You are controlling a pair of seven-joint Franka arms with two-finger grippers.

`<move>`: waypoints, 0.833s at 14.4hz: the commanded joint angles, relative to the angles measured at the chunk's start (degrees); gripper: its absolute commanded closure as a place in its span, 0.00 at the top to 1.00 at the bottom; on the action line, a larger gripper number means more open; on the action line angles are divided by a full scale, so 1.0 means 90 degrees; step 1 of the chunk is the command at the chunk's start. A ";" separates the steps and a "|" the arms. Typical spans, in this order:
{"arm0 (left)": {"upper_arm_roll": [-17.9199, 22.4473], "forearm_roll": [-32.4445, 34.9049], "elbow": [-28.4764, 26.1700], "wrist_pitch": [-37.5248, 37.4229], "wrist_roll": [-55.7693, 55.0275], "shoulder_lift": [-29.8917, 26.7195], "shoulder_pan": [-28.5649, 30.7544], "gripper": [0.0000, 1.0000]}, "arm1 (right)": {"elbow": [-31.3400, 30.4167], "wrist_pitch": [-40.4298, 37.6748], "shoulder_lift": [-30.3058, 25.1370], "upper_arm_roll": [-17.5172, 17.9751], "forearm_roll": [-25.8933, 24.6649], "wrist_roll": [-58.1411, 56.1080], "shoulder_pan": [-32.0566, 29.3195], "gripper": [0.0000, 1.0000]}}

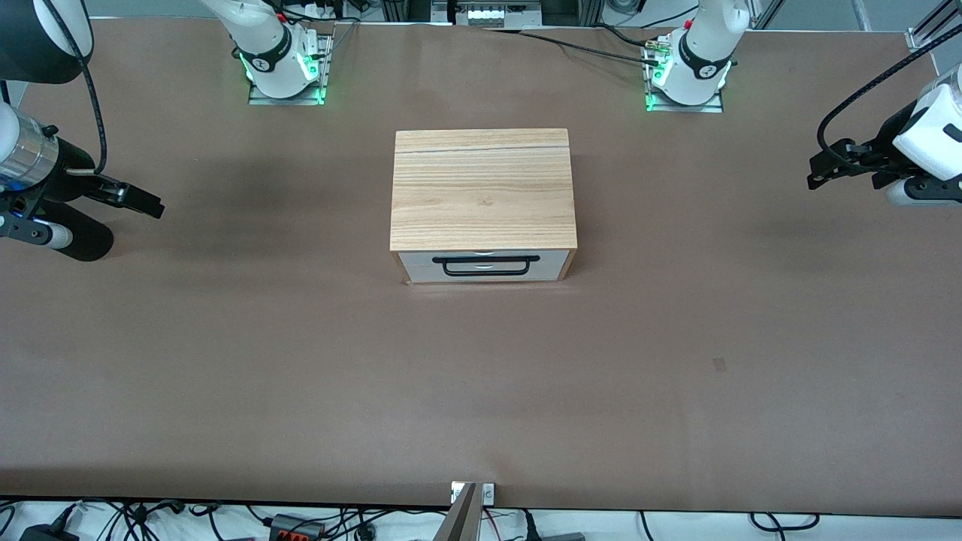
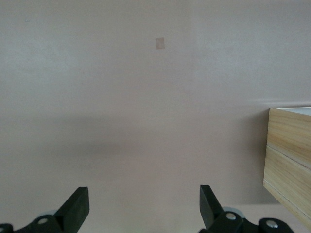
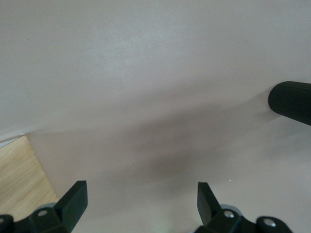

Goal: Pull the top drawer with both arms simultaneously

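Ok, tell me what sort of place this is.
Probably a robotics lab test bench: two glossy white robot arms bolted to a brown paper-covered table, one small light wooden cabinet staged centrally, loose cables along the edges.

One cabinet (image 1: 483, 188), one top drawer (image 1: 483, 266), two arms, two open claws.

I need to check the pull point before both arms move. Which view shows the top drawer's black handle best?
The front view: the handle lies fully visible across the top drawer, which looks shut. The left wrist view shows only the cabinet side; the right wrist view only a wooden corner. Neither shows the handle.
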 commanded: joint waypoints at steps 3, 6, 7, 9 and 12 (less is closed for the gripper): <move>-0.0022 0.0116 0.0138 -0.0110 0.0069 0.0021 -0.0020 1.00 | -0.0044 -0.0014 -0.0064 0.0031 -0.0076 0.0002 -0.0003 1.00; -0.0022 0.0087 0.0138 -0.0110 0.0079 0.0021 -0.0010 1.00 | -0.0044 -0.0014 -0.0064 0.0031 -0.0076 0.0002 -0.0003 1.00; -0.0012 0.0067 0.0138 -0.0120 0.0059 0.0040 0.0019 1.00 | -0.0044 -0.0014 -0.0064 0.0031 -0.0076 0.0002 -0.0003 1.00; -0.0012 0.0067 0.0138 -0.0275 0.0039 0.0099 -0.0020 1.00 | -0.0044 -0.0014 -0.0055 0.0031 -0.0076 0.0002 -0.0003 1.00; -0.0022 -0.0059 0.0148 -0.0676 0.0078 0.0265 -0.0030 1.00 | -0.0044 -0.0014 -0.0064 0.0031 -0.0076 0.0002 -0.0003 1.00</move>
